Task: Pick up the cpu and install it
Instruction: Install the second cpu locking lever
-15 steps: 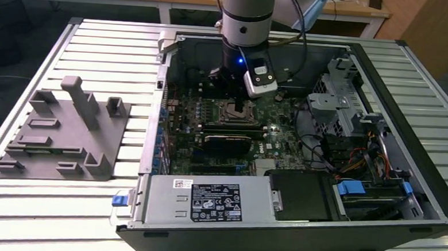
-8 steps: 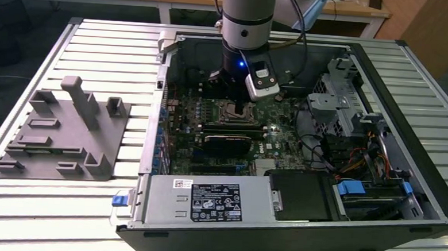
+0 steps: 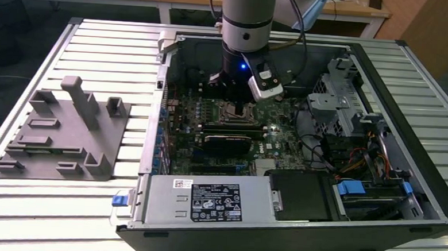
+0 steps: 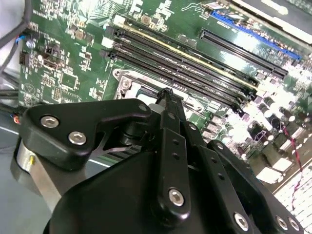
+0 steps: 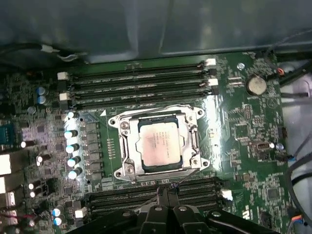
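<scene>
One cpu point(image 5: 158, 147) is seen in the first wrist view lying flat inside the socket frame point(image 5: 157, 143) on the motherboard point(image 5: 248, 126), its pale silver top facing up and its edges squared to the frame. The claw point(image 5: 165, 192) is held just above the board beside the socket, over the memory slots point(image 5: 161, 195) that run along one side of it; its fingertips are drawn together and nothing is clamped between them. In the second wrist view the same closed fingertips point(image 4: 165, 95) are seen from behind, pointing down near the socket's edge. In the exterior view the arm point(image 3: 247, 29) stands upright inside the open computer case point(image 3: 405, 187), which rests on the slatted table point(image 3: 97, 44), and the grey fixture block point(image 3: 58, 134) lies well apart at the exterior view's left. The picking and placing are judged to be done, since the chip is seated and released. Whether the socket's retaining plate has been latched cannot be told.
</scene>
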`<state>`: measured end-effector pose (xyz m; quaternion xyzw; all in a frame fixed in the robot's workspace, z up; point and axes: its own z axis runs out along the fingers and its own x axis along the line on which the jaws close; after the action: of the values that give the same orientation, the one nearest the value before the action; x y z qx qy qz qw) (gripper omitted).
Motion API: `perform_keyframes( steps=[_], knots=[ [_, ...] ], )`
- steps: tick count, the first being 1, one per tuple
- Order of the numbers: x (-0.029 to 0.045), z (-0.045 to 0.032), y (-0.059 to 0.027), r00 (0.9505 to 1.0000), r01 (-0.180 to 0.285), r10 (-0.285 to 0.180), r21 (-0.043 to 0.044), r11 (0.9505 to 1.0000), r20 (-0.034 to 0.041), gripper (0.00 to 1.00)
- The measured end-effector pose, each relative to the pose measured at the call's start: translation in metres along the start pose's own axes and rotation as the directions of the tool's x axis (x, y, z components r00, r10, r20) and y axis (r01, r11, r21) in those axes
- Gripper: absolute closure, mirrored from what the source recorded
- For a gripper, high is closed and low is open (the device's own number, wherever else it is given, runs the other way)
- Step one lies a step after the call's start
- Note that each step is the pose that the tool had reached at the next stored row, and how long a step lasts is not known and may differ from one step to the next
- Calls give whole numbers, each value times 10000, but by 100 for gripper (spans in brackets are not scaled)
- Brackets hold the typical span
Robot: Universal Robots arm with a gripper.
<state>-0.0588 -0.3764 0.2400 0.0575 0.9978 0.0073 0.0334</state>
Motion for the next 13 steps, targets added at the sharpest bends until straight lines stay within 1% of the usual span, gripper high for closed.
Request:
perform_keyframes(
  steps=[3,7,10,13],
  knots=[
    [1,13,-11,9997,247,-247,-14,9997,-5,89],
    [29,41,-33,9993,368,-368,-33,9993,-6,89],
    [42,72,-51,9989,460,-460,-83,9989,-11,89],
    [53,105,-71,9986,521,-522,-103,9986,-14,89]
  ],
)
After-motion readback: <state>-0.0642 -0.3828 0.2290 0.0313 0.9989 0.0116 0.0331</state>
